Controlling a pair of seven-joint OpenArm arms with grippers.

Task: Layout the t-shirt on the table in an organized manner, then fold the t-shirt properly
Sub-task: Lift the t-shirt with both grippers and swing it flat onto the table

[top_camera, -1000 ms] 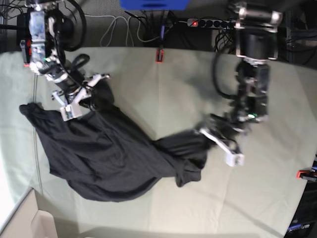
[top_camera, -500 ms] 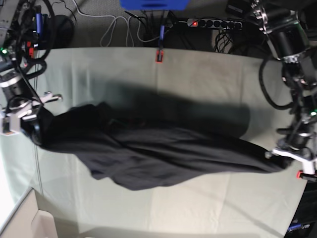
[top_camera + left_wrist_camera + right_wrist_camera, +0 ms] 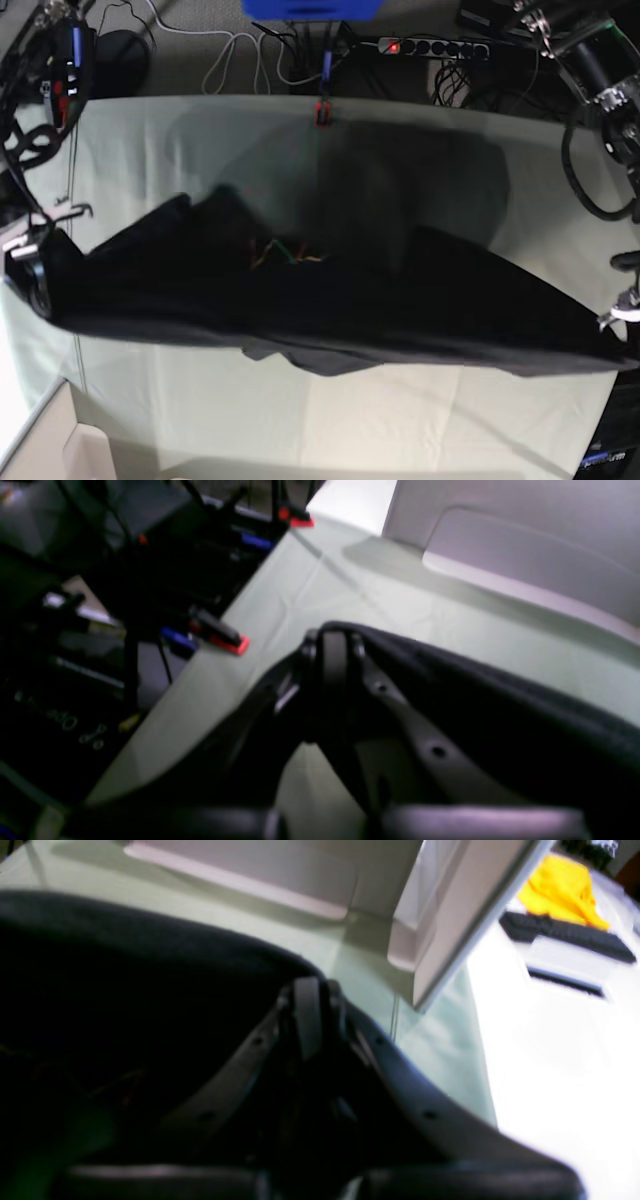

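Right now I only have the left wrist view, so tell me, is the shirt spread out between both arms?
Observer: Yes. The base view shows the t-shirt stretched in the air across the table, one end at each arm.
Operator: Is the right claw gripping it?
Observer: The right claw is shut on the t-shirt's edge, in its own wrist view.
Operator: Can you see any print?
Observer: A small coloured line graphic faces the base camera near the middle.

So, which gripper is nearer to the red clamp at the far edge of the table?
Right. The right gripper holds the t-shirt at the left side, nearer to the red clamp. The left gripper holds the opposite end, lower right, farther away.
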